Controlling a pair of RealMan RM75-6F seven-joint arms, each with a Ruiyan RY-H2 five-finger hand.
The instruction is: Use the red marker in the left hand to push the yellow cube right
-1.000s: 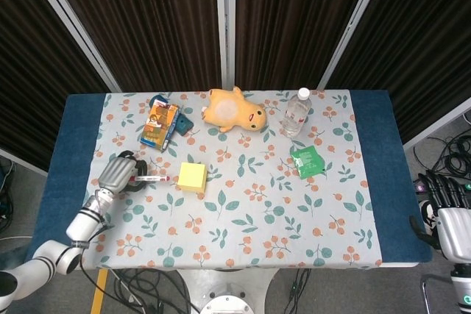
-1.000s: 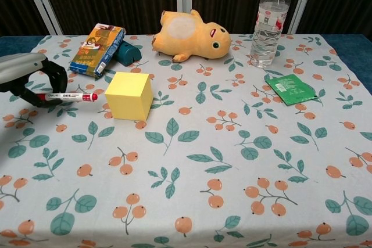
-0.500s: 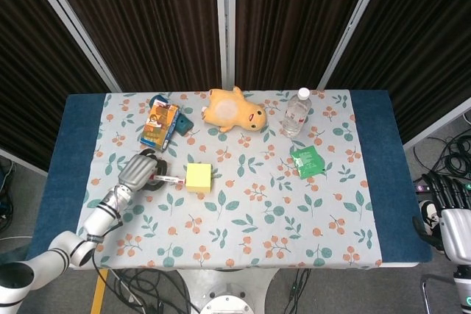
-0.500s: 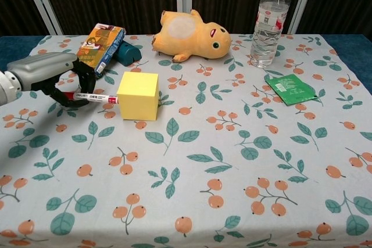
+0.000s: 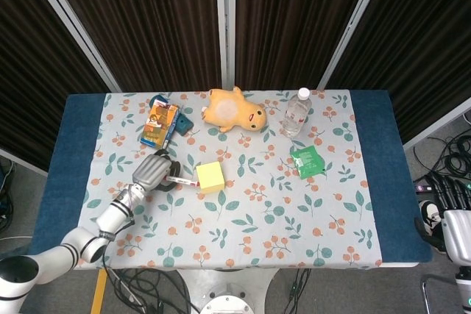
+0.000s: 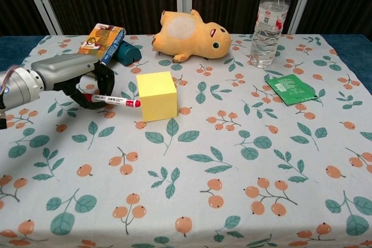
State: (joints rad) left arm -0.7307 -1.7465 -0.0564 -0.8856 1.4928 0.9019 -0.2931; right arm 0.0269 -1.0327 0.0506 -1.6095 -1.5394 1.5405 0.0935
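The left hand [image 6: 87, 79] lies low over the table [image 5: 81, 119], its fingers [image 6: 104, 74] clamped on the red marker [image 6: 116, 100], which juts out level from them with its red tip touching the near left face of the yellow cube [image 6: 156, 95]. The cube sits on the floral cloth directly at the marker's end, just beyond the fingers, turned a little askew. Behind the fingers, toward the curtain, a colourful box [image 6: 99, 42] leans against a dark teal object [image 6: 126, 54]; further along the same way from the cube lies an orange plush toy [image 6: 192, 34] on its side, and past that a clear water bottle [image 6: 268, 18] stands upright, with a green packet [image 6: 288, 88] flat near it. The right hand [image 5: 450, 207] hangs off the table's far right edge, well apart from everything, fingers spread and holding nothing.
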